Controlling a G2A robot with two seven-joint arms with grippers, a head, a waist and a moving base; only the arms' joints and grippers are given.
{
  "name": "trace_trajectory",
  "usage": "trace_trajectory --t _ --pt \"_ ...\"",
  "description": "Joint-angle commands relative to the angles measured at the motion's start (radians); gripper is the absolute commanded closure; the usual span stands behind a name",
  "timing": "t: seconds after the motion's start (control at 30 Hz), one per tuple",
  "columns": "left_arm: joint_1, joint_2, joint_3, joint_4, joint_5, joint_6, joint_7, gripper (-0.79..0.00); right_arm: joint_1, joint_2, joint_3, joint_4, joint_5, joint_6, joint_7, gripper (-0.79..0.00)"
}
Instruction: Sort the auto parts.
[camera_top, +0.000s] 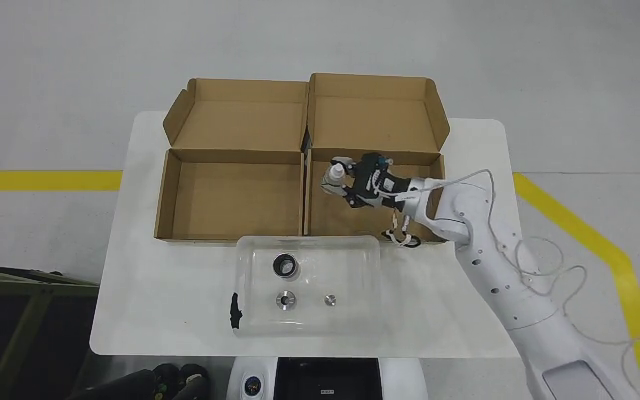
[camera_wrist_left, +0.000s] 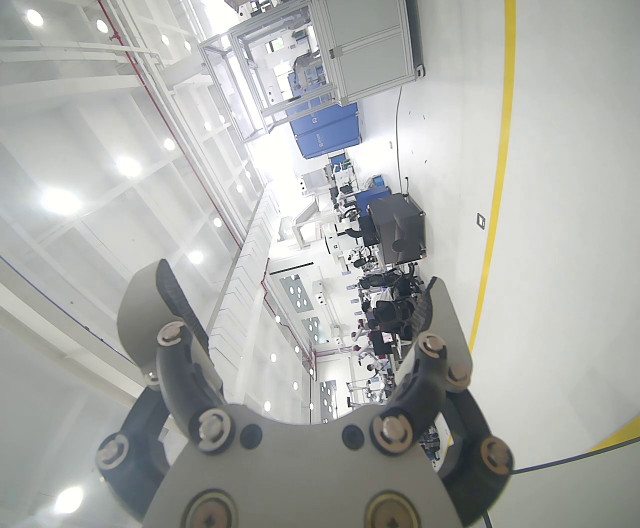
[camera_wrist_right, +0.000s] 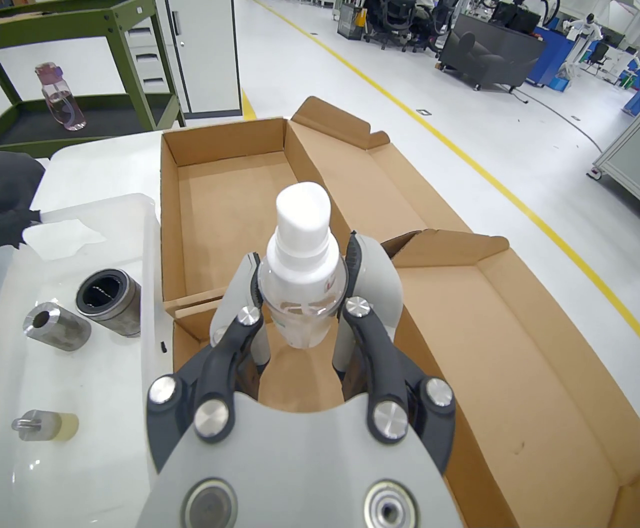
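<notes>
Nearest the robot, a clear rectangular plastic bin (camera_top: 356, 282) sits on the white surface (camera_top: 130, 300) and holds 3 metal parts, all apart from one another. A grey steel bushing with a bored hole (camera_top: 285, 299) stands at the near side. A small steel pin with a yellowish end (camera_top: 328, 299) lies to its right. A dark hollow cylindrical sleeve (camera_top: 286, 265) lies just beyond the bushing.

Past the bin's far rim, the right claw (camera_wrist_right: 303, 270) is clamped around the body of a small clear spray bottle with a white cap (camera_wrist_right: 302, 235). It holds the bottle in the air above the floor of the right brown cardboard box (camera_wrist_right: 500, 350). The cap points up. The 2 boxes stand side by side, walls touching, just behind the bin. Their lids are folded open at the far side.

The left claw (camera_wrist_left: 297, 295) is spread wide with nothing between its fingers and points about level across the hall.
</notes>
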Motion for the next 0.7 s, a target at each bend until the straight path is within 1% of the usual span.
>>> trace_trajectory --t 0.0,0.33,0.6,0.63,0.67 --pt "0.000 0.000 0.000 0.000 0.000 0.000 0.000 -0.785 0.012 -0.003 -0.011 0.025 -0.003 0.001 0.005 0.000" --pt "0.000 0.000 0.000 0.000 0.000 0.000 0.000 -0.785 0.101 -0.040 -0.106 0.174 -0.005 0.027 0.001 0.000" --pt "0.000 0.000 0.000 0.000 0.000 0.000 0.000 -0.785 0.137 -0.065 -0.156 0.252 -0.027 0.067 -0.043 0.000" --pt "0.000 0.000 0.000 0.000 0.000 0.000 0.000 -0.785 0.143 -0.067 -0.160 0.260 -0.033 0.069 -0.044 -0.006" --pt "0.000 0.000 0.000 0.000 0.000 0.000 0.000 -0.785 0.147 -0.070 -0.164 0.269 -0.036 0.070 -0.047 -0.049"
